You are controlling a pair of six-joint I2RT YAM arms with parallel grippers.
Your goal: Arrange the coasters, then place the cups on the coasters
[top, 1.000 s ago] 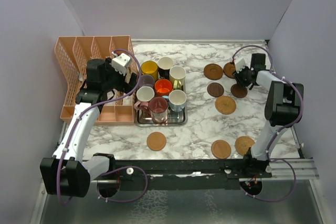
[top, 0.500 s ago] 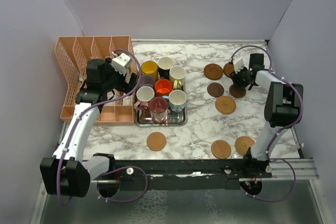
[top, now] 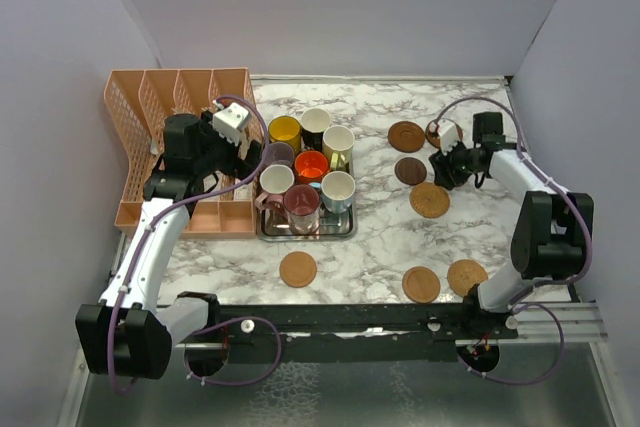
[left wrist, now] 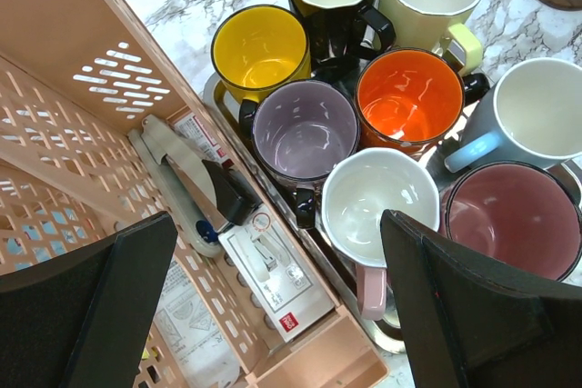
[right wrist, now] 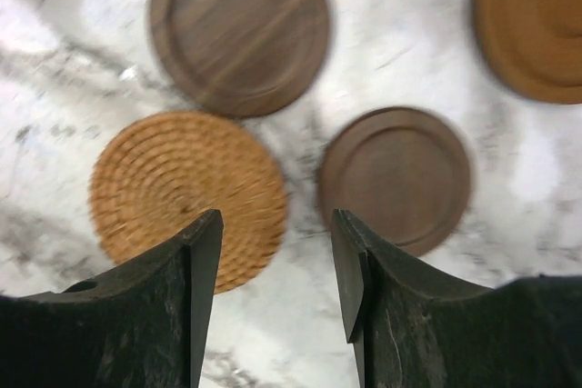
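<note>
Coasters (top: 406,136) lie in two loose groups on my marble table (top: 380,242). Five are clustered toward 2 o'clock. Along the near edge one sits at 7 o'clock and two at 5 o'clock, the two close together.

In the right wrist view the woven coaster (right wrist: 188,197), coiled like rattan, sits at 9 o'clock of a smooth dark wooden coaster (right wrist: 397,179) with a raised rim. They are near but not touching, with a strip of bare stone between them. A larger dark rimmed coaster (right wrist: 239,32) lies just beyond the woven one, again with a thin gap.

My right gripper (right wrist: 273,261) hangs over that strip and the woven edge. Its jaws are partly apart with nothing between them.

The cups (top: 311,165) are eight glossy handled mugs, several white inside. They are packed close on a rectangular steel tray (top: 305,235) at 9 o'clock of the table, and several touch.

My left gripper (left wrist: 277,224) hovers over the tray's 9 o'clock side. Its jaws are spread wide and hold nothing.

A peach plastic lattice organiser (top: 150,112) stands just beside that side of the tray. I cannot tell whether they touch, and there is little room there.

Bare marble lies open between the tray and the near edge. There is more between the tray and the far coasters.
</note>
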